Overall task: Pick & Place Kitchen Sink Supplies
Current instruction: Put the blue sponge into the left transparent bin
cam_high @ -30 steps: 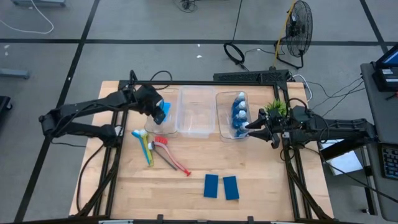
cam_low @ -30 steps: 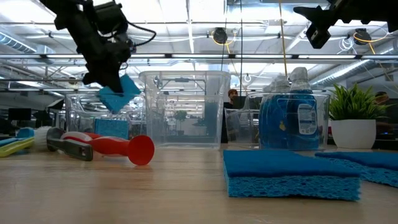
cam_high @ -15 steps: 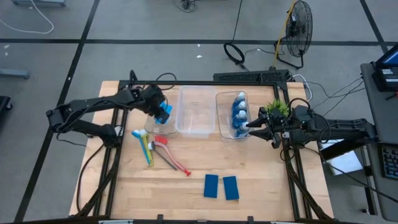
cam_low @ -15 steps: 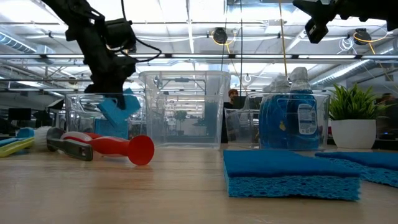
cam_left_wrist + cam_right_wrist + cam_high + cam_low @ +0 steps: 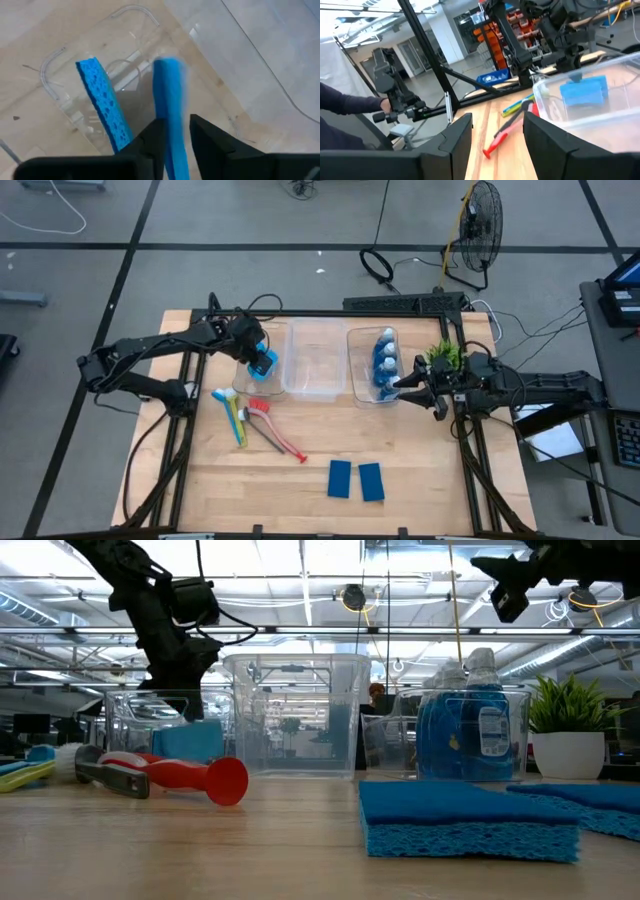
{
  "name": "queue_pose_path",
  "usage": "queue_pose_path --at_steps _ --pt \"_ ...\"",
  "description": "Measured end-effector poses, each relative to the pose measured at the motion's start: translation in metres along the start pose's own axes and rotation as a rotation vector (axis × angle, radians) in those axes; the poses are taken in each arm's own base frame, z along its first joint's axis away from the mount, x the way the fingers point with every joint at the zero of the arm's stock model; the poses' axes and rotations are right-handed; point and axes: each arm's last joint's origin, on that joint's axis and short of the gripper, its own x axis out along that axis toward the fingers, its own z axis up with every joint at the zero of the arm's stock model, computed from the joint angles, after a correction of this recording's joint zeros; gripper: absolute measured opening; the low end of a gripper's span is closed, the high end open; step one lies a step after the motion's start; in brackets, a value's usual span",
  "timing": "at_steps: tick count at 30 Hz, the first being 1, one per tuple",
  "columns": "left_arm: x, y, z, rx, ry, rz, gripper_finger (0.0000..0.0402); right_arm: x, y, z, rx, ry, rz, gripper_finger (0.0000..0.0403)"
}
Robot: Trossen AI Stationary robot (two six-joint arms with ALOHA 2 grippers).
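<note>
My left end effector [image 5: 262,361] is down inside the left bin [image 5: 250,385], its fingers [image 5: 205,137] parted with a sponge [image 5: 171,115] standing on edge between them; I cannot tell whether they touch it. A second sponge [image 5: 102,102] stands on edge just beside it in the same bin. From the low camera I see one blue sponge [image 5: 187,741] through the bin wall, under the left arm.

My right end effector [image 5: 397,383] hovers above the right bin [image 5: 356,370], fingers [image 5: 457,137] spread apart and holding nothing. That bin holds the bottles [image 5: 383,363], upright and packed in a row; the low camera shows their blue bodies [image 5: 465,730] behind the clear wall. The middle bin [image 5: 315,360] sits between the other two.

On the counter [image 5: 200,480], just in front of the left bin, lie the brushes: a light blue one [image 5: 226,401], a yellow-green one [image 5: 239,425] and a red one [image 5: 277,432], close together with the handles crossing. Two more sponges [image 5: 355,480] lie flat side by side near the front edge, well apart from the bins. A plant [image 5: 444,354] stands beside the right bin.
</note>
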Motion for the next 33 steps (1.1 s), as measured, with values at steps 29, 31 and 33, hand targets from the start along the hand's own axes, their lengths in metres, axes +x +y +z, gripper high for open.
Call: queue_pose_path --at_steps 29,31,33 --pt "-0.079 -0.015 -0.023 0.073 -0.234 -0.203 0.025 0.001 -0.002 -0.004 -0.022 -0.083 0.035 0.0164" --pt "-0.087 -0.018 -0.027 0.086 -0.263 -0.229 0.025 0.001 -0.002 -0.004 -0.021 -0.082 0.035 0.0165" --pt "-0.095 -0.022 -0.031 0.102 -0.292 -0.28 0.025 0.001 -0.002 -0.004 -0.021 -0.081 0.034 0.0166"
